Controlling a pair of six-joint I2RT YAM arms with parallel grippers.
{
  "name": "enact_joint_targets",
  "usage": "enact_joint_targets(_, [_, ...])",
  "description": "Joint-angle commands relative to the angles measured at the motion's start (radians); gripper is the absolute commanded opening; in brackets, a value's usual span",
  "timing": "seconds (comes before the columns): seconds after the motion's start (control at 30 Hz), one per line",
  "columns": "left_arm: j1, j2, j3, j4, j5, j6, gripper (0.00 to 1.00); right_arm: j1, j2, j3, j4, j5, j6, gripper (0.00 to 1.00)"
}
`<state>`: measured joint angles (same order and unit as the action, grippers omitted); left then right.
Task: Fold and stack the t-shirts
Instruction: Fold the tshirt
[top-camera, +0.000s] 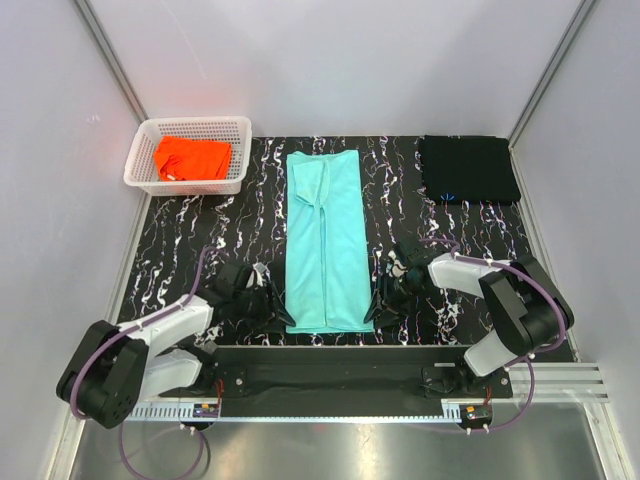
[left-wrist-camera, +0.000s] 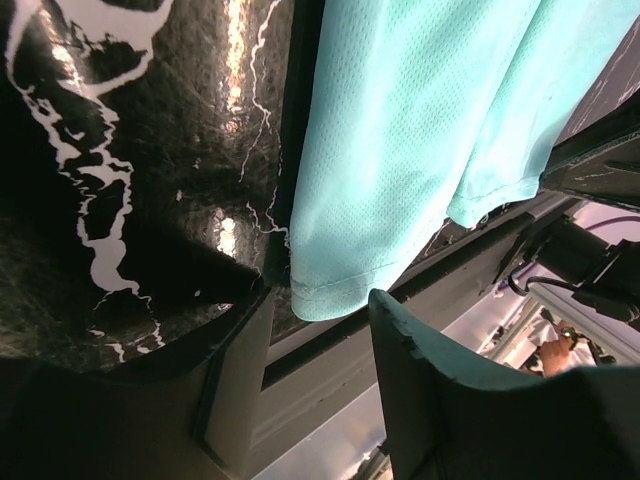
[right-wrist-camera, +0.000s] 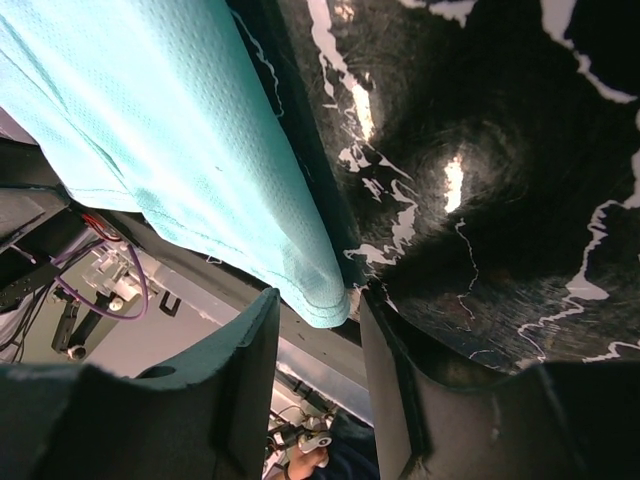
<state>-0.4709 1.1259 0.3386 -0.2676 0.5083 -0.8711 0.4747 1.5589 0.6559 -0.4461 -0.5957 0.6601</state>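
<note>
A mint-teal t-shirt (top-camera: 323, 240) lies folded into a long strip down the middle of the black veined table (top-camera: 200, 250). An orange t-shirt (top-camera: 192, 158) sits crumpled in the white basket (top-camera: 140, 165). A black t-shirt (top-camera: 468, 168) lies folded at the back right. My left gripper (top-camera: 272, 300) is low at the strip's near left corner. Its jaws stand open in the left wrist view, with the teal hem corner (left-wrist-camera: 335, 285) just ahead of the left gripper (left-wrist-camera: 320, 300). My right gripper (top-camera: 380, 305) is at the near right corner, open, with the teal corner (right-wrist-camera: 300, 260) at the mouth of the right gripper (right-wrist-camera: 318, 300).
The table's near edge and the black mounting rail (top-camera: 330, 358) run right behind both grippers. White walls enclose the table on three sides. The basket stands at the back left corner.
</note>
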Motion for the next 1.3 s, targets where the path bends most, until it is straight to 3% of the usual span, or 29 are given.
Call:
enact_joint_targets(0.0, [0.0,0.047,-0.033,-0.032,-0.016,-0.002,0.49,-0.004,0.029,-0.022,0.029,0.057,-0.008,0.45])
enact_joint_targets(0.2, [0.002,0.068,-0.009,-0.033,-0.037,0.015,0.38,-0.004,0.036,-0.038,0.044,0.045,-0.002,0.34])
enact_joint_targets(0.3, [0.0,0.066,-0.003,-0.032,-0.047,0.023,0.26,-0.004,0.041,-0.044,0.053,0.036,0.004,0.27])
enact_joint_targets(0.33, [0.002,0.066,0.0,-0.033,-0.045,0.024,0.14,-0.004,0.044,-0.045,0.058,0.036,0.007,0.22])
enact_joint_targets(0.43, [0.002,0.063,0.01,-0.033,-0.036,0.034,0.0,-0.005,0.036,-0.042,0.061,0.033,0.019,0.1])
enact_joint_targets(0.53, [-0.003,0.051,0.02,-0.035,-0.025,0.024,0.0,-0.004,0.015,-0.032,0.06,0.024,0.032,0.0])
enact_joint_targets(0.73, [-0.008,0.04,0.149,-0.094,-0.053,0.018,0.0,-0.005,-0.013,0.068,0.053,-0.001,0.068,0.0])
enact_joint_targets(0.87, [0.026,0.115,0.361,-0.143,-0.105,0.06,0.0,-0.051,0.032,0.207,0.023,-0.009,0.07,0.0])
enact_joint_targets(1.27, [0.251,0.616,0.989,-0.165,-0.034,0.155,0.0,-0.194,0.487,0.951,-0.269,-0.036,-0.062,0.0])
